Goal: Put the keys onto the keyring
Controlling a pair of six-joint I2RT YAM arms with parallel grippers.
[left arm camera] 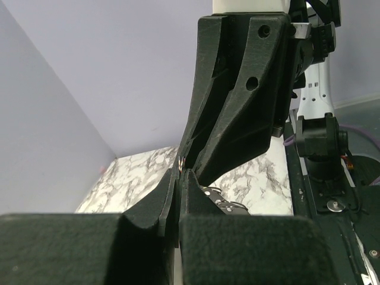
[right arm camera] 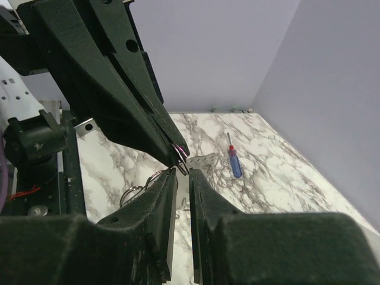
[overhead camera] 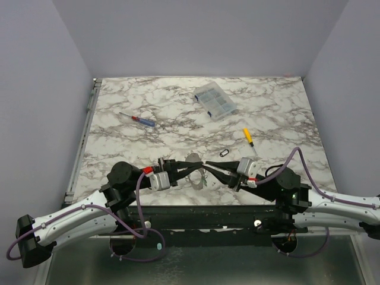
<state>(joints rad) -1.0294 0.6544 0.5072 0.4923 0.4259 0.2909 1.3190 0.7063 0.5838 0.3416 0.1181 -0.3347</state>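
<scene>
Toward the far side of the marble worktop (overhead camera: 119,142) sits a clear plastic box (overhead camera: 215,101), lying at a slant and split into small compartments. There are dark bits in several of them, too small to make out from here. It is well away from both arms.

Down at the near edge the two arms meet tip to tip. The left claw (overhead camera: 200,167) is clenched tight, and thin loops of wire, the keyring (right arm camera: 180,155), stick out from its very tip. The right claw (overhead camera: 209,167) comes in from the other side with its tips right at those loops. Its jaws are only narrowly parted, and I cannot tell whether they are pinching the ring or just touching it.

The keys (overhead camera: 192,158) hang from the keyring right below where the claws meet, mostly on the near side of the tips. They are flat and silvery. A few more thin silvery loops hang on the near side of the tips, under the claws.

A blue-handled screwdriver (overhead camera: 142,121) lies off to the far left. A yellow-handled screwdriver (overhead camera: 248,136) lies to the right, with a small dark loop (overhead camera: 224,152) between it and the claws.
</scene>
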